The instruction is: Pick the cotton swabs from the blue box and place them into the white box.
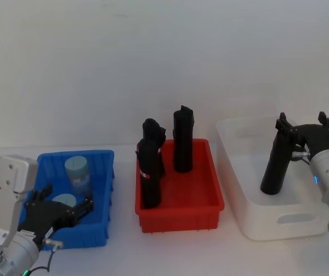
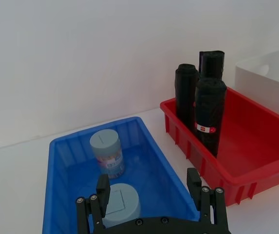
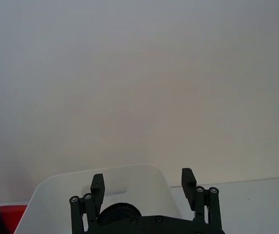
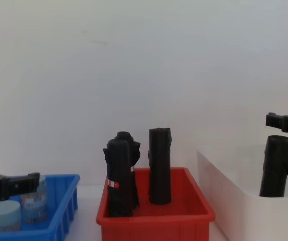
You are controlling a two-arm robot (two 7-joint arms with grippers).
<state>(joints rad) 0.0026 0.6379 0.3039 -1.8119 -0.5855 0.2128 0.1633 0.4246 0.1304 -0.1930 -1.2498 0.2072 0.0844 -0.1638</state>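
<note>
The blue box (image 1: 104, 190) at the left holds two cotton swabs tubs with grey-blue lids. One tub (image 1: 78, 173) stands at the back. The other (image 2: 120, 203) is nearer and sits low between the fingers of my left gripper (image 2: 148, 187), close to one finger. That gripper (image 1: 66, 198) is open and hovers over the near tub (image 4: 2, 214). The white box (image 1: 239, 172) at the right holds a leaning black roll (image 1: 276, 167). My right gripper (image 1: 304, 123) is open just above the roll's top (image 3: 120, 212).
A red box (image 1: 210, 201) stands between the blue and white boxes and holds three upright black rolls (image 1: 182, 141). A plain white wall rises behind the table. Bare tabletop lies in front of the boxes.
</note>
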